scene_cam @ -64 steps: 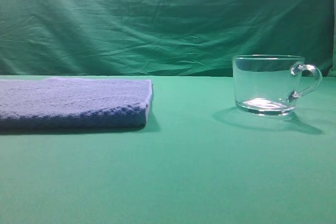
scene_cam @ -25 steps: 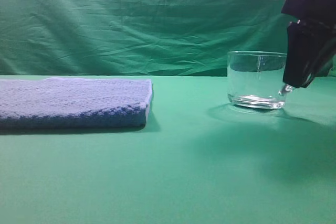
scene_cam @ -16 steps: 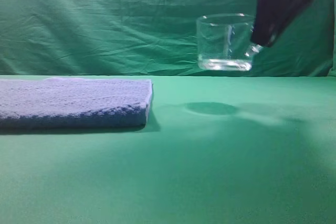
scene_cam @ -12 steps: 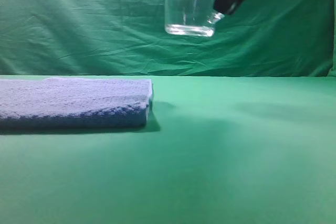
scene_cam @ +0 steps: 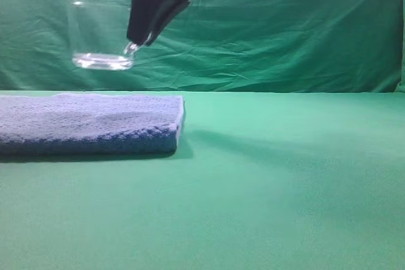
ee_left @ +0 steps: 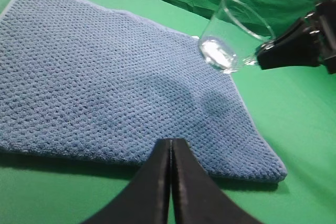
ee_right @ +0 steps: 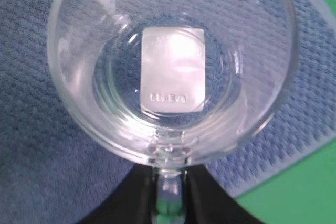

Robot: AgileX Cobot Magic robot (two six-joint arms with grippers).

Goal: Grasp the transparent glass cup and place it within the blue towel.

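- My right gripper (scene_cam: 147, 26) is clamped on the handle of the glass cup (scene_cam: 101, 36), carrying it in the upper left of the high view, clear above the blue towel (scene_cam: 88, 121).
- My left gripper (ee_left: 170, 156) sits at the bottom of its own view with the fingers pressed together, holding nothing, near the towel's front edge.
- Looking down through the cup (ee_right: 170, 61) from the right wrist, I see towel weave under most of it, but green table (ee_right: 310, 182) shows at the lower right, so I judge the cup is near a towel corner.
- Risk: I hold only the handle, so the cup could swing or slip if I drop fast.
- Risk: the towel is soft and nubby; a tilted landing could tip the cup.
- Room: the towel (ee_left: 105, 82) stretches wide toward the left of the frame, and the table right of its edge lies bare.
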